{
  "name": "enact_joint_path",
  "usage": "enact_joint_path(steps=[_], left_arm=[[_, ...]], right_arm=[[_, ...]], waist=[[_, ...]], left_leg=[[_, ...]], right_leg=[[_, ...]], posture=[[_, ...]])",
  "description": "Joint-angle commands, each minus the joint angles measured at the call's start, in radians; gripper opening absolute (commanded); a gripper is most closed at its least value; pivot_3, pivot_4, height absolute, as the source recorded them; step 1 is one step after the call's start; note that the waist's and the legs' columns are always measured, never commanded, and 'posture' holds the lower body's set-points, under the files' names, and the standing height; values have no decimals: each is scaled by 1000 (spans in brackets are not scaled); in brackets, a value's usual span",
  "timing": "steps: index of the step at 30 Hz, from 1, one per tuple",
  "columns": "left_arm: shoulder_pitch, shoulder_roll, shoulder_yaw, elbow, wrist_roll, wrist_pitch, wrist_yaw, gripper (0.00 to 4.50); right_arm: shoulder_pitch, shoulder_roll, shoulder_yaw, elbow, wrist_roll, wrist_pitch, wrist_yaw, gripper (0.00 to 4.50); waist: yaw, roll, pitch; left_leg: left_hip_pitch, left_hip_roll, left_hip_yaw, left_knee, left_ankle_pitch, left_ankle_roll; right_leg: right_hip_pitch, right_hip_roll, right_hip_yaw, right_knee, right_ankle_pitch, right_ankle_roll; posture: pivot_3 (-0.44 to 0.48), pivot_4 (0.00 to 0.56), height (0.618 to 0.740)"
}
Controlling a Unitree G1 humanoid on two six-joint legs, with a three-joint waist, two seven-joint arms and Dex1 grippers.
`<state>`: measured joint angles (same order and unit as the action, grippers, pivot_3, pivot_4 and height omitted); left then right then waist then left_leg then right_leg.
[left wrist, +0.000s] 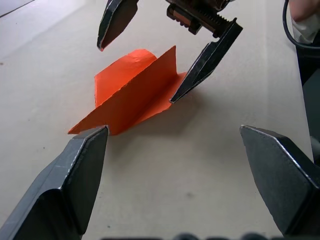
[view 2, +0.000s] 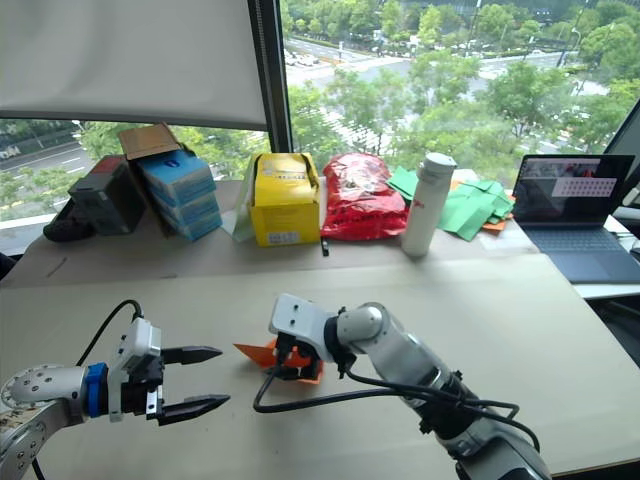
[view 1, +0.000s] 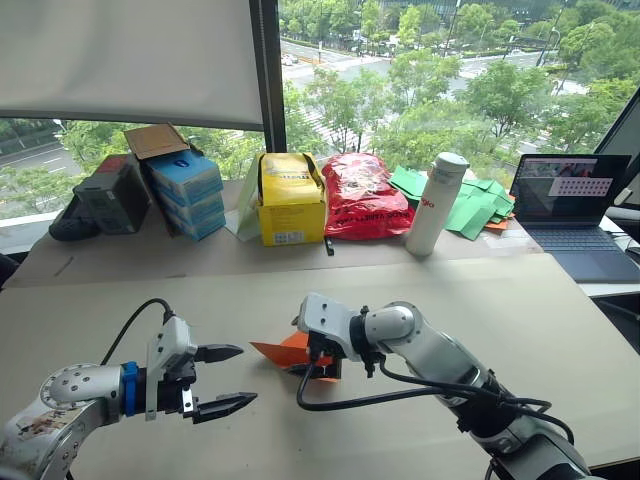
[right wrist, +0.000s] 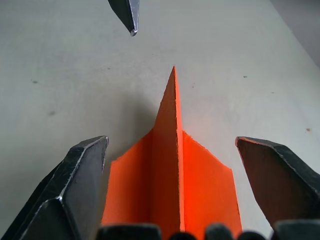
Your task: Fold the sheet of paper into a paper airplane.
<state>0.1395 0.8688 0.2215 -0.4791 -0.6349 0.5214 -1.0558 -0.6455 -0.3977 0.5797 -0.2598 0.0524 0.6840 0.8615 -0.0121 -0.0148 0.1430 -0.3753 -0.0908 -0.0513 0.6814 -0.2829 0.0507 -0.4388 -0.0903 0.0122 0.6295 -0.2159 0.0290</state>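
On the tan surface (view 1: pixel 560 330) the paper airplane (left wrist: pixel 132 92) lies right between the spread-wide right gripper (left wrist: pixel 167 60), nose aimed straight at the equally wide-open left gripper (view 1: pixel 222 380) just beyond, so the right's nearer.

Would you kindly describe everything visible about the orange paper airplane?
The paper airplane is thin bright orange paper folded into a pointed dart, with two wings spread beside a raised centre fold and a rough rear edge. It lies on the tan table, its nose toward the open left claw, its tail between the open right claw's fingers.
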Motion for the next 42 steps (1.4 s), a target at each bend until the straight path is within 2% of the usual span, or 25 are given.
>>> enact_joint_path(steps=[1,5,6,7,17,18,24,29,36,42], left_arm=[[-8,13,27,-57,-26,23,21,4460],[-20,6,14,-71,-30,41,43,4460],[-21,5,12,-72,-30,41,46,4500],[-18,3,8,-66,-25,35,44,4500],[18,-2,13,-24,3,-20,9,4500],[23,-3,14,-22,6,-25,5,4500],[31,-4,17,-17,8,-40,-2,4500],[21,-6,18,-20,1,-43,-1,4500],[-87,-59,-11,-71,-33,-10,77,4500],[-215,-132,-75,-141,-72,60,200,4500]], right_arm=[[-15,-2,-14,-12,-11,15,-7,4500],[-28,-6,-14,4,-19,16,5,4500],[-30,-5,-13,7,-20,16,5,3972],[-30,-5,-7,14,-24,14,7,3747],[-31,18,22,44,-59,-7,9,147],[-32,22,24,40,-59,-4,11,9],[-33,27,40,48,-81,-13,17,9],[-43,29,-11,43,-70,15,0,9],[-36,-32,-333,-27,5,252,-103,9],[-20,-103,-600,-18,-5,459,-267,9]], waist=[[-1,0,0],[-1,0,0],[-2,0,0],[-3,0,0],[-3,0,0],[-4,0,0],[-2,0,0],[-3,0,0],[11,0,0],[13,0,0]], left_leg=[[0,0,0,0,0,0],[0,0,0,0,0,0],[0,0,0,0,0,0],[0,0,0,0,0,0],[0,0,0,0,0,0],[0,0,0,0,0,0],[0,0,0,0,0,0],[0,0,0,0,0,0],[0,-1,0,0,0,0],[-3,-1,0,0,0,0]], right_leg=[[0,0,0,0,0,0],[0,0,0,0,0,0],[0,0,0,0,0,0],[0,1,0,0,0,0],[0,1,0,0,0,0],[0,1,0,0,0,0],[0,1,0,0,0,0],[0,1,0,0,0,0],[0,0,-1,0,0,0],[-1,0,1,0,0,0]], posture=[[0,150,740],[0,150,740],[0,150,740],[0,150,740],[0,150,740],[0,150,740],[0,150,740],[0,150,740],[0,150,740],[0,150,740]])
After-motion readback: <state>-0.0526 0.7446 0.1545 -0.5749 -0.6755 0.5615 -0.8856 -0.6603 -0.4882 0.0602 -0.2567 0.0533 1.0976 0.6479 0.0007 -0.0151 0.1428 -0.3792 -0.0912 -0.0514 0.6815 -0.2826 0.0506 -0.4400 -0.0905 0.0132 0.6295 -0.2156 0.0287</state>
